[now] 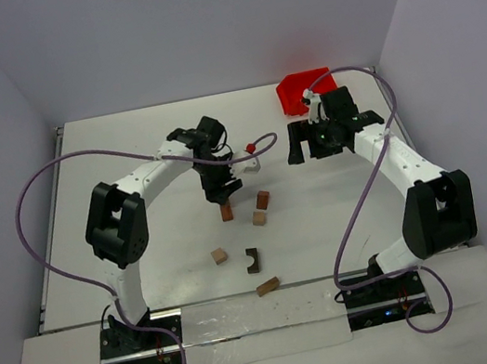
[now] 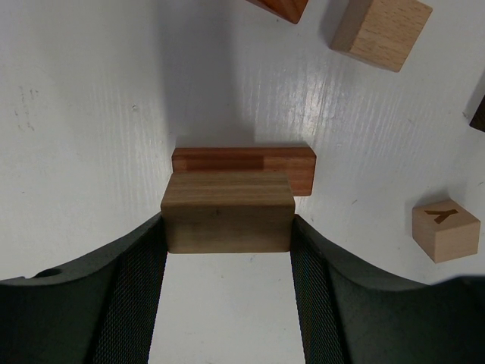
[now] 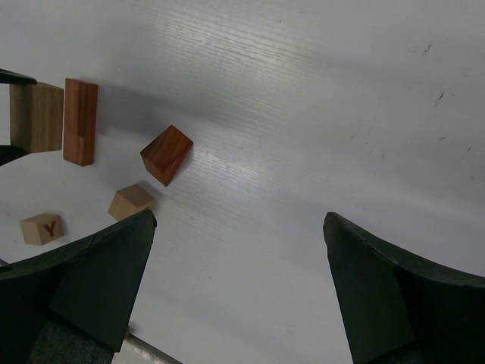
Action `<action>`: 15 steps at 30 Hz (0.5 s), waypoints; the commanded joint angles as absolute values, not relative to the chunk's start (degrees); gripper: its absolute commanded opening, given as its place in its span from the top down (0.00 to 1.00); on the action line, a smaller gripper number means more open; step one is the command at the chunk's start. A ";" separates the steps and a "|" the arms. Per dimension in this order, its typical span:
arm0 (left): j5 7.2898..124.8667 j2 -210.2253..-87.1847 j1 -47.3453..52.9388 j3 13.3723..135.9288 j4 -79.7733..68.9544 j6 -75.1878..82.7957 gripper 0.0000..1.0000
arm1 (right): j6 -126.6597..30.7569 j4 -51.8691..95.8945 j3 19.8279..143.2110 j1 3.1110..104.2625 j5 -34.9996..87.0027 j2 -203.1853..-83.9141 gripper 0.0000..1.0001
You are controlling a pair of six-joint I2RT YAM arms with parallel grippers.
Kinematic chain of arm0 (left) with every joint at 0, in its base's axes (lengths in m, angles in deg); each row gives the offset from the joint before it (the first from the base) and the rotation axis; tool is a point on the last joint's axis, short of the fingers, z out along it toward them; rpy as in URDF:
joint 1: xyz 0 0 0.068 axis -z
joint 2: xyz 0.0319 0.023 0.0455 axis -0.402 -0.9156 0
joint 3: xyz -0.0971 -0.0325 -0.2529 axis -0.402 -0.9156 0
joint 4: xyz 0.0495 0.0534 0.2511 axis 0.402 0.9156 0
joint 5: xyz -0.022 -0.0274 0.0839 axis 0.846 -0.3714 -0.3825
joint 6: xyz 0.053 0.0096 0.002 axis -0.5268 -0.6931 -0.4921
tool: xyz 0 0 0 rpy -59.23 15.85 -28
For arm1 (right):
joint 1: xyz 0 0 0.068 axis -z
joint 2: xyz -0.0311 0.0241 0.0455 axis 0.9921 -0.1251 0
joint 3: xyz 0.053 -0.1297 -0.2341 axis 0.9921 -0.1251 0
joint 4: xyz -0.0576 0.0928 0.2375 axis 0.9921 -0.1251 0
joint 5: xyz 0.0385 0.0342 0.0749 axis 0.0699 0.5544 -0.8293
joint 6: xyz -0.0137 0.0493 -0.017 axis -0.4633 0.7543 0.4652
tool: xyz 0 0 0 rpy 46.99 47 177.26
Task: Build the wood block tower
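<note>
Firstly, on the white desk (image 1: 124, 146), the wood blocks (image 3: 131, 201) are listed as lying singly around its middle.

1. Lettered cube (image 1: 220, 256): pale wood marked Y, placed leftmost, toward the near edge and apart from the rest.
2. Left gripper (image 2: 227, 227): positioned over the middle of the desk and pointed downward. Its jaws are pinched on the two ends of an olive-tan block (image 2: 227, 212).
3. Reddish bar (image 2: 244, 168): set on the desk just right of the held block. In the right wrist view the two are shown side by side, touching or nearly so. The held block is lifted clear of the desk.
4. Arch block (image 1: 252, 259): dark wood, placed nearer the arm bases, just right of the lettered cube.
5. Brown bar (image 1: 268, 286): laid askew at the near edge of the desk.
6. Tan cube (image 1: 259, 218) and red-brown block (image 1: 263, 199): placed just beside each other, a little right of the reddish bar.
7. Red-and-white object (image 1: 250, 149): small, located behind the blocks, near the left wrist.
8. Red bin (image 1: 303, 91): located at the far side of the desk, to the right.
9. Right gripper (image 3: 239, 224): held just in front of the bin, well apart from the blocks. Its jaws are spread wide, and only bare desk is seen between them.
</note>
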State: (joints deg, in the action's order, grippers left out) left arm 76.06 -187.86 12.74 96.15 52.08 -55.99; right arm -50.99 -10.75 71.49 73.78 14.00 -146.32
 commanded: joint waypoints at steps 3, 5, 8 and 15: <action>76.89 -189.11 13.45 99.39 53.53 -54.94 0.89 | -51.10 -10.88 74.79 74.31 13.81 -146.70 0.00; 76.89 -189.30 13.55 99.50 53.64 -54.73 0.89 | -51.07 -10.88 74.79 74.29 13.78 -146.84 0.00; 76.54 -189.80 13.48 99.42 53.65 -54.53 0.88 | -51.07 -10.97 74.79 74.38 13.78 -147.02 0.00; 75.62 -190.46 13.56 98.57 53.26 -53.38 0.83 | -51.07 -10.88 74.88 74.35 13.65 -147.55 0.00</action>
State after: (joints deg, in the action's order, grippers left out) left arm 75.55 -190.15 13.33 97.13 52.96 -54.36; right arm -51.00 -11.10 72.32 73.82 14.00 -147.25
